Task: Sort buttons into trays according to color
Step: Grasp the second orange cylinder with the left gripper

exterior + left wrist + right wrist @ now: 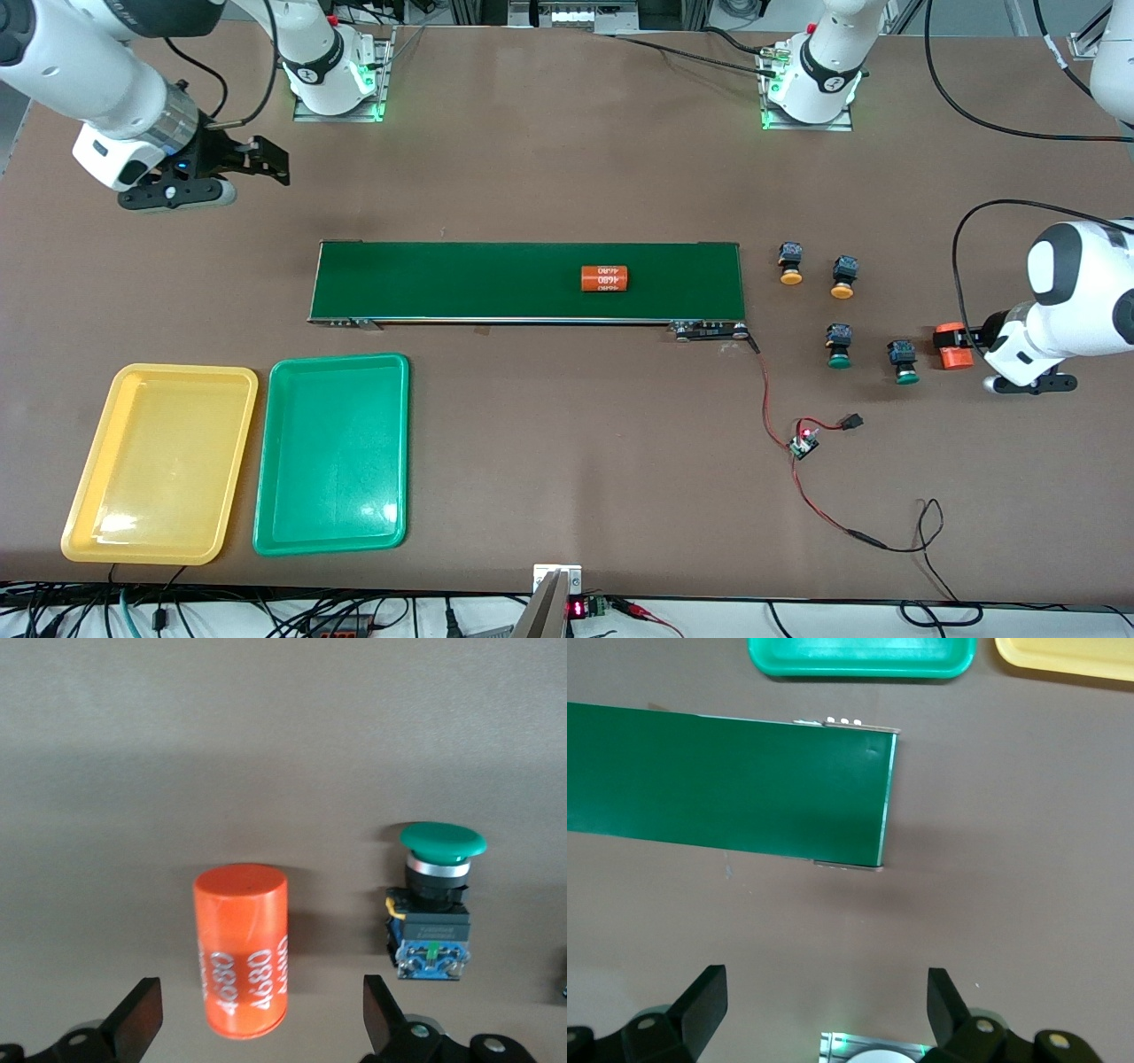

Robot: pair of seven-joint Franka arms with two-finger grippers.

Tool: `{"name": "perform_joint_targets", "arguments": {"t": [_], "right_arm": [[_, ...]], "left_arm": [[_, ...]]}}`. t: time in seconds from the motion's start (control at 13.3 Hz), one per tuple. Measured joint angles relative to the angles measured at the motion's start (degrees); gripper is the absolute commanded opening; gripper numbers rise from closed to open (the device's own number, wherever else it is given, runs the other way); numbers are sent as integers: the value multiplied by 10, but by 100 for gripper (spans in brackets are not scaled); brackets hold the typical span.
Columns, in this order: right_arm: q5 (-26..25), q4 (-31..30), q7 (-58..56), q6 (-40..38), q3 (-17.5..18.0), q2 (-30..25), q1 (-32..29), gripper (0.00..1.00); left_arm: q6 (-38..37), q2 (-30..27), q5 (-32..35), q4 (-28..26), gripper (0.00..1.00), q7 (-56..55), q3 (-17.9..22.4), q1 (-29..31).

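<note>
**Brown table, four buttons unsorted, my left claw above the wrong object**

Brown tabletop fills the scene. Nearest the front camera, toward my right arm's end, lie the yellow tray (159,463) and the green tray (331,454), side by side and holding nothing.

Toward my left arm's end, two green-capped buttons (839,346) (903,361) lie on the table, bodies pointing away from the camera, caps toward it, so each long axis runs near to far. Just beside the second one lies an orange cylinder (953,346), and my left gripper (252,1019) is still above it, fingers spread wide, gripping nothing.

Risk, as I judge it: if I go lower and close here I clamp the cylinder, not a button. The nearest green button (432,899) is close enough that one fingertip could knock it over or push it away.

Farther off, two yellow-capped buttons (790,263) (843,276) lie the same way, caps toward the camera. Beside them runs the long green belt (527,281), carrying a second orange cylinder (604,278).

Farthest, my right gripper (824,1005) waits in the air over bare table near the belt's end, fingers apart and empty.
</note>
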Motion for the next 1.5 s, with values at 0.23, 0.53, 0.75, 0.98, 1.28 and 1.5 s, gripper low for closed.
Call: {"name": "perform_joint_targets", "arguments": {"t": [0.23,0.53,0.75,0.98,1.28,1.5], "right_arm": [[0,-4,73,21,6,1,48,100],[0,-8,128,43,8,8,84,100],[0,-8,131,60,8,15,87,100],[0,-8,131,63,7,17,87,100],[0,-8,131,64,7,17,87,100],[0,-8,131,64,7,17,87,100]], "left_arm": [[14,11,0,-4,86,0,1,2],[38,22,6,-4,86,9,5,9],[42,23,20,-4,79,12,6,10],[59,36,51,-4,39,12,10,12],[38,39,54,-1,14,15,8,13],[29,36,54,2,11,15,2,13]]}}
